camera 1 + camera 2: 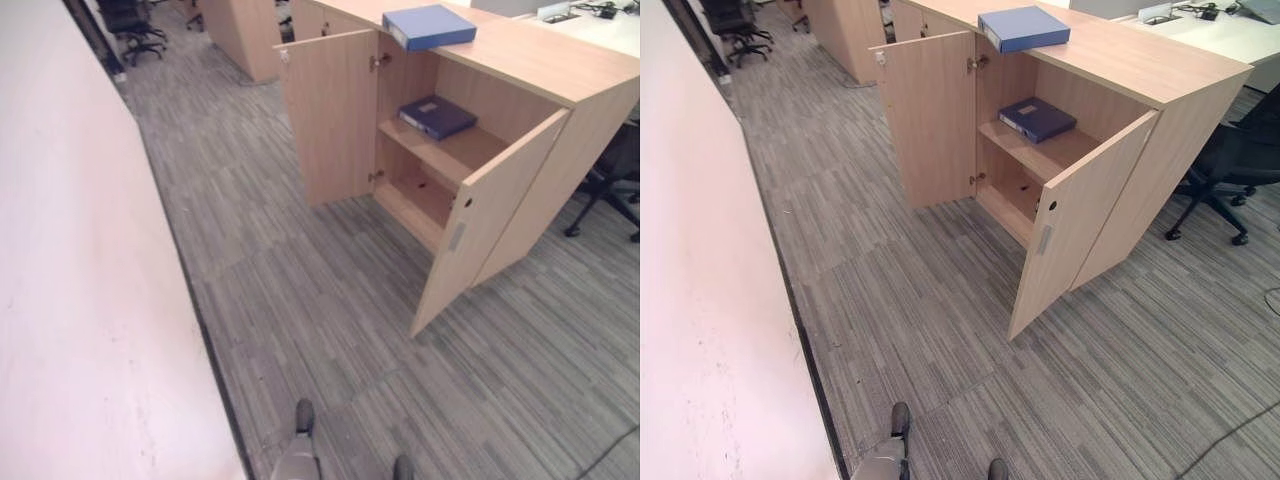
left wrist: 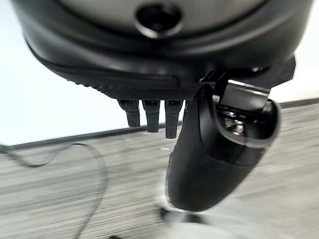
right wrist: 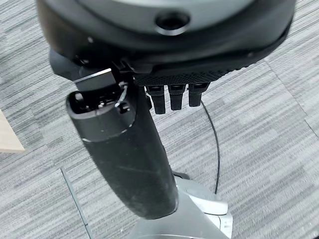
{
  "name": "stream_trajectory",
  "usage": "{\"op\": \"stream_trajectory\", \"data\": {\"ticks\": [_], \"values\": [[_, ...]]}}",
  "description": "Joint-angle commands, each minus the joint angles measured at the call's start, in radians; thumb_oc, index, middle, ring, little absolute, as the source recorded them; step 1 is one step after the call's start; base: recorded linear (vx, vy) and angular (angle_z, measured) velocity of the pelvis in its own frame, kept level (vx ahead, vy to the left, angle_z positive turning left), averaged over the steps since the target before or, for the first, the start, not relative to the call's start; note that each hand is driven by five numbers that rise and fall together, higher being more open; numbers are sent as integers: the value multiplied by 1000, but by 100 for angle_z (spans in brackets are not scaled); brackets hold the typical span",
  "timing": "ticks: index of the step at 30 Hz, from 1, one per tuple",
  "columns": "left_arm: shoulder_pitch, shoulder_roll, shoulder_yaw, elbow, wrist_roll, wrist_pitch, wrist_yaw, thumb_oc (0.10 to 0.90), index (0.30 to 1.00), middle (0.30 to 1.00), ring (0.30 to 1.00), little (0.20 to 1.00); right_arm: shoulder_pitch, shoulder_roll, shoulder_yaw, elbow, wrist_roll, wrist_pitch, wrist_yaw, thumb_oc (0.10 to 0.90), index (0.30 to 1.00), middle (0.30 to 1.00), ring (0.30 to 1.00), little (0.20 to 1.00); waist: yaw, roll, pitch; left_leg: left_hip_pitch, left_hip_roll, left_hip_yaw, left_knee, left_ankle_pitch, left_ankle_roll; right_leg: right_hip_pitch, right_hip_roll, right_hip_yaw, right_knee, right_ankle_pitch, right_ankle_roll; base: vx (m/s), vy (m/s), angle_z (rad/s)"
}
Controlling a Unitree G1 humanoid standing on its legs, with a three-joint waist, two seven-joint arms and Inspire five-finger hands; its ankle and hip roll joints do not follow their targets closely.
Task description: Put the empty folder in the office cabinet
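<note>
Facing the wooden cabinet [image 1: 520, 150] at upper right, both doors swung wide, light blue folder [image 1: 430, 27] flat on its top near the front edge, dark folder [image 1: 438, 116] on the shelf, open carpet [image 1: 300, 300] between us, my left hand [image 2: 199, 164] and right hand [image 3: 124, 159] relaxed, holding nothing.

We see wooden cabinet [image 1: 560, 170] on grey carpet floor [image 1: 300, 300], both doors open. Light blue folder [image 1: 430, 26] lies on cabinet top; dark blue folder [image 1: 438, 116] lies flat on upper shelf [image 1: 450, 155].
</note>
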Motion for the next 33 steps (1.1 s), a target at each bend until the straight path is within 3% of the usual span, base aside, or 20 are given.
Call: {"op": "stream_trajectory", "data": {"ticks": [1,3,5,8,9,10,11,13,14,16,17,18,24,27,31,33], "values": [[58,10,-2,-46,72,-24,18,800,900,900,900,900,29,-11,-9,3,-53,2,15,800,900,900,900,900,27,3,-73,-114,-13,-32,23,175,32,273,-52,-65,44,-120,131,499,363,-83],[62,13,-16,-49,123,-27,23,800,900,900,900,900,37,-8,-11,12,-77,4,19,800,900,900,900,900,40,-13,-91,-112,-47,-22,56,150,50,255,-120,-75,78,-68,173,260,228,-84],[63,21,-18,-56,134,-27,20,800,900,900,900,900,39,-7,-3,13,-95,10,30,800,900,900,900,900,49,-22,-99,-95,-83,0,68,115,83,205,-185,-78,180,39,195,250,262,-25],[62,30,-20,-56,137,-21,21,800,900,900,900,900,26,-11,-6,-5,-87,11,26,800,900,900,900,900,49,-18,-85,-40,-154,7,57,66,147,95,-234,-71,416,227,175,188,263,-14],[62,30,-20,-56,137,-21,21,800,900,900,900,900,26,-11,-6,-5,-87,11,26,800,900,900,900,900,51,-19,-85,-41,-155,9,56,66,148,91,-236,-67,419,226,176,201,308,-4],[67,37,-22,-49,153,-14,19,800,900,900,900,900,22,-5,-8,-31,-67,5,20,800,900,900,900,900,38,0,-71,25,-194,-8,25,39,181,26,-243,-79,559,282,158,233,306,-3],[68,41,-21,-47,158,-15,19,800,900,900,900,900,20,-1,-4,-43,-61,1,18,800,900,900,900,900,24,7,-61,64,-211,-19,9,24,193,-17,-245,-90,616,285,151,333,362,18],[65,50,-15,-44,158,-17,23,800,900,900,900,900,8,5,8,-66,-48,-5,17,800,900,900,900,900,-7,34,-35,123,-215,-55,-12,5,200,-117,-189,-122,634,194,114,277,130,31],[64,53,-15,-45,156,-19,23,800,900,900,900,900,4,7,13,-73,-42,-7,17,800,900,900,900,900,-21,44,-20,148,-214,-71,-16,-3,199,-154,-156,-140,616,134,99,272,11,39],[65,58,-16,-45,158,-19,24,800,900,900,900,900,-8,8,24,-85,-36,-10,13,800,900,900,900,900,-46,47,8,194,-220,-98,-16,-28,194,-204,-117,-170,532,88,95,223,-39,48],[64,58,-16,-44,158,-19,24,800,900,900,900,900,-9,8,24,-84,-36,-10,13,800,900,900,900,900,-47,49,7,192,-217,-99,-16,-27,194,-203,-114,-172,525,93,94,385,-155,59],[70,57,-19,-43,168,-18,29,800,900,900,900,900,-23,11,40,-90,-35,-6,15,800,900,900,900,900,-82,26,27,255,-236,-136,-16,-72,182,-273,-71,-177,303,147,123,310,-131,51],[71,51,-12,-41,194,-21,23,800,900,900,900,900,-27,9,34,-91,-36,-6,18,800,900,900,900,900,-126,3,40,351,-243,-205,-16,-148,166,-285,-34,-125,68,251,167,325,-131,45],[77,47,1,-28,194,-20,26,800,900,900,900,900,-19,12,34,-81,-42,-5,18,800,900,900,900,900,-118,-9,27,367,-238,-209,-16,-173,160,-263,-47,-149,64,271,161,225,-171,57],[60,46,5,-25,173,-17,39,800,900,900,900,900,-4,-4,14,-57,-23,-8,11,800,900,900,900,900,-126,-6,1,388,-159,-218,-16,-196,120,-251,-28,-177,129,222,134,245,-236,28],[47,46,-6,-34,158,-20,43,800,900,900,900,900,1,-10,0,-56,4,-14,7,800,900,900,900,900,-134,-10,-1,373,-125,-207,41,-211,99,-238,-18,-182,148,183,116,182,-207,22]]}}
